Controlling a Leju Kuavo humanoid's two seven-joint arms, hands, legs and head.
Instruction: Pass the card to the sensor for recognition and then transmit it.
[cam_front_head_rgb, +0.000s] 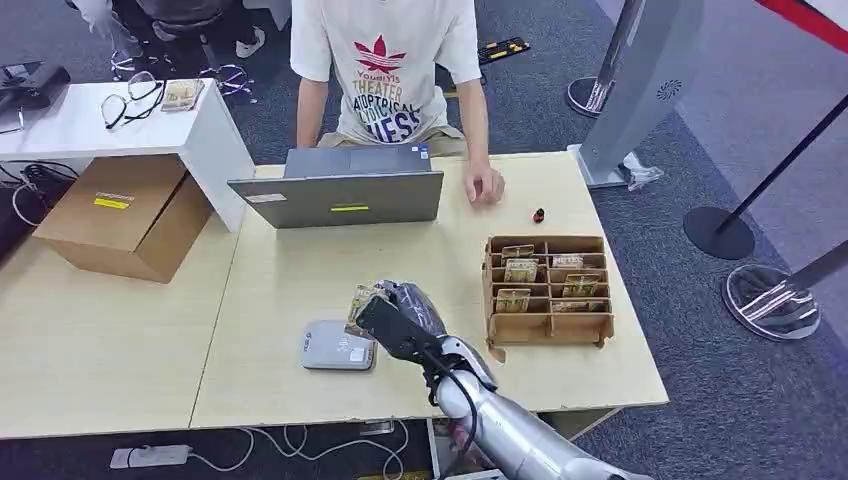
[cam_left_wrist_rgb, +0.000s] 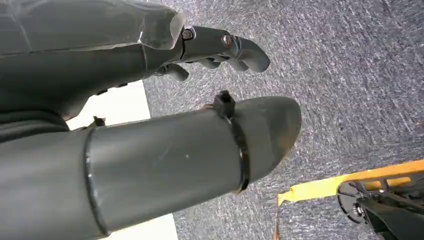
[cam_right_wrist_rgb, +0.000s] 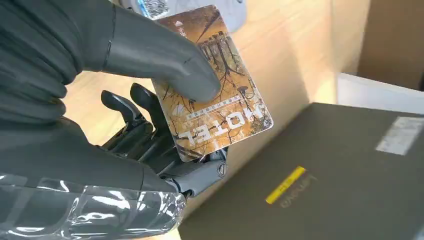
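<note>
My right hand (cam_front_head_rgb: 400, 312) hovers over the light wooden table (cam_front_head_rgb: 300, 280), just right of the flat grey card sensor (cam_front_head_rgb: 338, 345). Its thumb (cam_right_wrist_rgb: 160, 55) presses an orange-brown hotel card (cam_right_wrist_rgb: 220, 100) against the fingers; the card's edge (cam_front_head_rgb: 362, 300) peeks out at the hand's left side in the head view. My left hand (cam_left_wrist_rgb: 220, 47) hangs over grey carpet with its fingers open and nothing in it.
A wooden card rack (cam_front_head_rgb: 547, 288) with several cards stands right of my hand. A person (cam_front_head_rgb: 390, 70) sits behind a grey laptop (cam_front_head_rgb: 345, 188), one hand on the table. A cardboard box (cam_front_head_rgb: 125, 215) and white side table (cam_front_head_rgb: 90, 120) are at the left.
</note>
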